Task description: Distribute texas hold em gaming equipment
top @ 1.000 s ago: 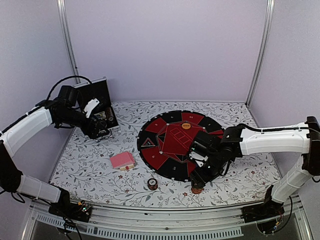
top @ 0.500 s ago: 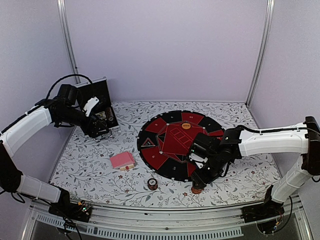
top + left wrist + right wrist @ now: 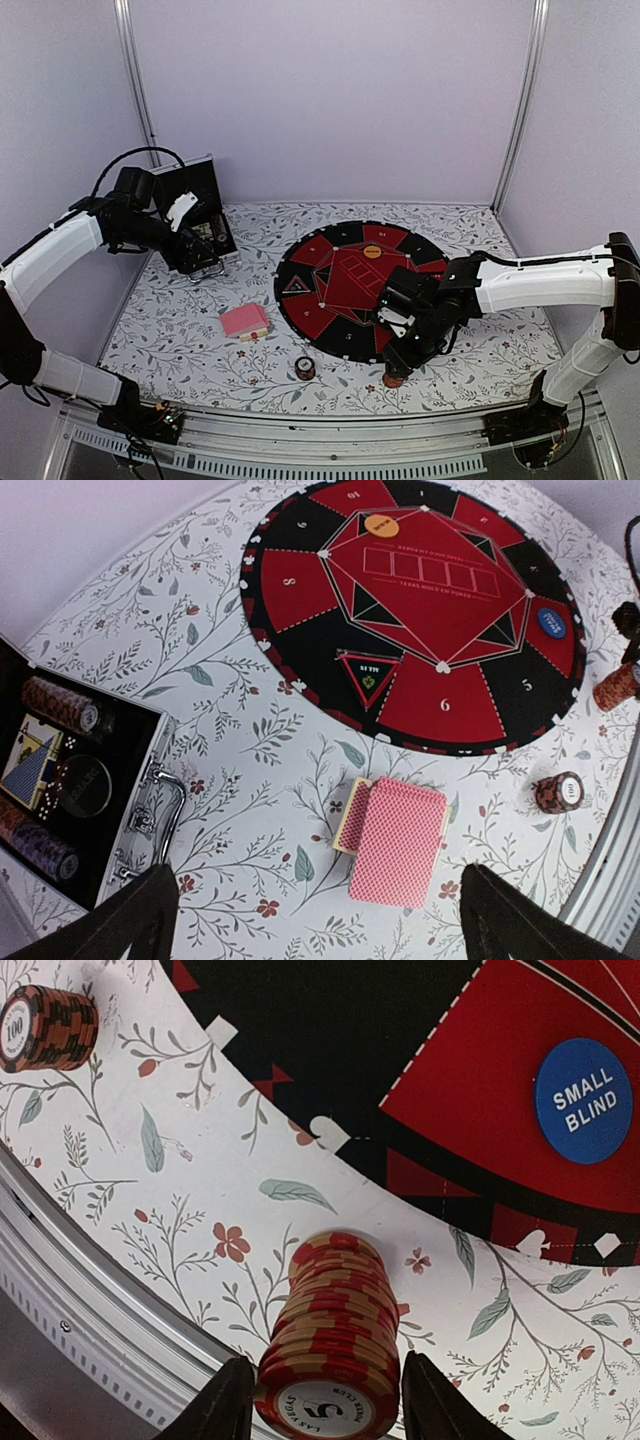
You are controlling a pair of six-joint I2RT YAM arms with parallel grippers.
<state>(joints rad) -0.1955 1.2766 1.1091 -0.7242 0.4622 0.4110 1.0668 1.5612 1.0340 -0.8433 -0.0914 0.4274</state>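
A tall stack of red-and-white chips (image 3: pixel 335 1345) stands on the floral cloth by the mat's near edge (image 3: pixel 394 379). My right gripper (image 3: pixel 320 1400) is open, its jaws close on either side of the stack's top (image 3: pixel 400 358). A short brown chip stack (image 3: pixel 305 368) stands to its left (image 3: pixel 45 1028). The pink-backed card deck (image 3: pixel 395 840) lies left of the mat (image 3: pixel 244 322). The orange disc (image 3: pixel 372 252) and blue disc (image 3: pixel 584 1100) lie on the mat. My left gripper (image 3: pixel 320 930) is open and empty, high over the case (image 3: pixel 198 258).
The round red-and-black poker mat (image 3: pixel 330 300) fills the middle of the table. The open black silver-edged case (image 3: pixel 60 780) at the far left holds rows of chips. The table's metal front rail (image 3: pixel 90 1330) runs just beyond the red-and-white stack.
My right gripper has shifted very slightly over the red-and-white stack, which stays in place. My left arm has barely moved.
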